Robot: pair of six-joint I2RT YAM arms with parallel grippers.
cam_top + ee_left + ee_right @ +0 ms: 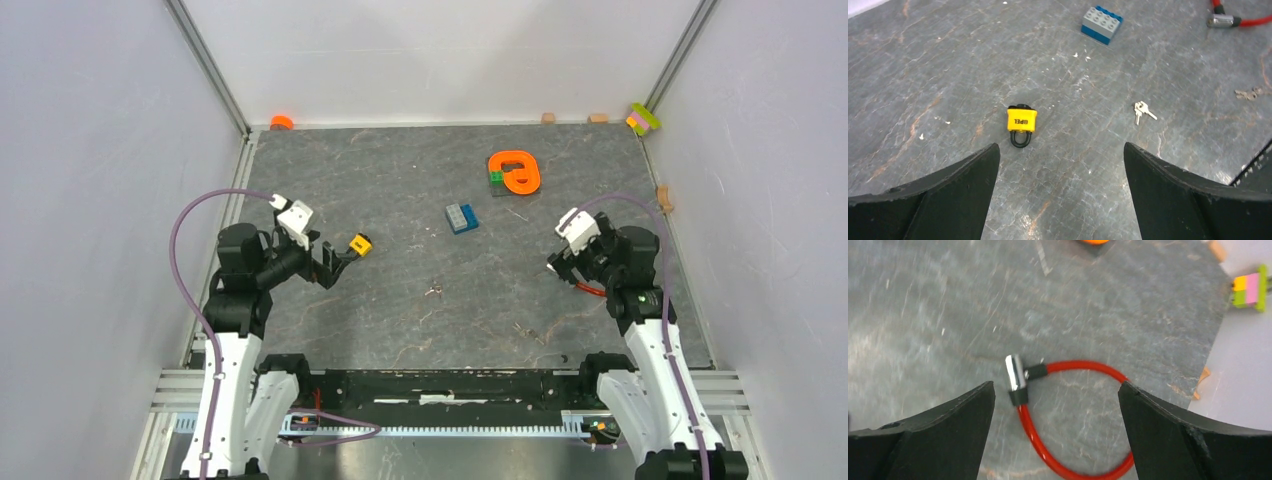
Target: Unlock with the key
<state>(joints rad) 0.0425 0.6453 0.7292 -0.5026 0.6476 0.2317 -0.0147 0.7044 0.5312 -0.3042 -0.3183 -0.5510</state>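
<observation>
When looked at from above, the key [434, 290] is seen as one tiny silver speck near the middle of the table [400, 170], a bit toward the near edge. One yellow padlock [360, 245] is seen by the left gripper [340, 262]. From the left wrist, the key [1143, 111] is shown as one small thin pale bunch, lying flat; the fingers [948, 200] are spread wide, nothing held. From the right wrist, one red cable [1083, 363] is seen past the right gripper [1058, 425], also spread wide and empty.
</observation>
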